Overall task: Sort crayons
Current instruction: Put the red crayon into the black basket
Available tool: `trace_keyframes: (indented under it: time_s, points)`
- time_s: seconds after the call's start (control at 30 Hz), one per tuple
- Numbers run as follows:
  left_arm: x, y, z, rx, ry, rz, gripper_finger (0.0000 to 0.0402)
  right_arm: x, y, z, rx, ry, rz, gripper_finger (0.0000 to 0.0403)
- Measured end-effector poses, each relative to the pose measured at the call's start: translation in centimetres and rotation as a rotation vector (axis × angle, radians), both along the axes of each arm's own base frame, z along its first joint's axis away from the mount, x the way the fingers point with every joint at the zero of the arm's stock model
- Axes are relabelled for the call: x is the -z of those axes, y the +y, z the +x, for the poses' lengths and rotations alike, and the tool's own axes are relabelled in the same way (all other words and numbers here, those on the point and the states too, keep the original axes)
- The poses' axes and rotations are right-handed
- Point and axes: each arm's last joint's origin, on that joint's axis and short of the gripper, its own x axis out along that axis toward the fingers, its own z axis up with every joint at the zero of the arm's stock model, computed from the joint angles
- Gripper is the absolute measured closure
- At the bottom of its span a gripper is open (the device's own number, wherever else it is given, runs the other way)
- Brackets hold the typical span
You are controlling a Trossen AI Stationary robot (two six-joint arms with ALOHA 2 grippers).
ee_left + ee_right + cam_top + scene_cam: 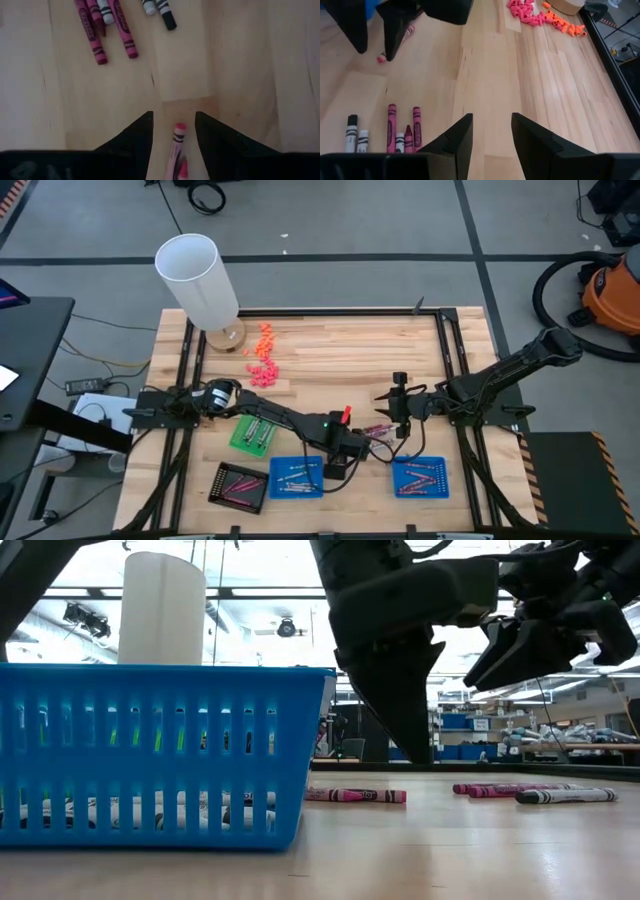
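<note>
A pink crayon (pixel 177 142) lies flat on the wood table between the two fingers of my left gripper (pixel 173 120), which is open and points down over it; it also shows in the low view (pixel 355 796). A loose group of pink, maroon and silvery-grey crayons (pixel 107 25) lies just beyond it, seen too in the right wrist view (pixel 395 132) and the high view (pixel 377 430). My right gripper (pixel 491 120) is open and empty, held above the table to the right of that group (pixel 392 405).
Along the near edge stand a dark tray (pixel 240 485), a blue tray (pixel 297 477) and a second blue tray (pixel 420 477), each with crayons; a green tray (pixel 252 435) lies under my left arm. A white cylinder (pixel 195 275) and orange and pink chunky bits (pixel 263 355) sit far left.
</note>
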Motion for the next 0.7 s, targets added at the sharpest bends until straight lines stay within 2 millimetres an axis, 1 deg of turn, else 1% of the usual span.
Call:
trace_keyframes:
  time_s: [0.17, 0.33, 0.57, 0.63, 0.7]
  points:
    - [0.1, 0.3, -0.2, -0.006, 0.034, 0.002, 0.0246, -0.1, 0.0, 0.0, 0.000, -0.008, 0.003, 0.0258]
    - [0.1, 1.1, 0.0, -0.057, 0.022, 0.001, 0.0246, -0.1, 0.0, 0.1, 0.000, -0.013, 0.005, 0.0258]
    - [-0.2, 3.9, 1.6, -0.179, -0.097, 0.030, 0.0246, 0.3, -0.2, -0.3, 0.036, 0.033, -0.015, 0.0258]
    - [0.1, 4.6, 2.3, -0.202, -0.136, 0.022, 0.0246, 0.5, -0.3, -0.5, 0.062, 0.053, -0.026, 0.0258]
    - [0.7, 5.2, 2.5, -0.221, -0.136, 0.018, 0.0246, 0.6, -0.4, -0.6, 0.081, 0.069, -0.027, 0.0258]
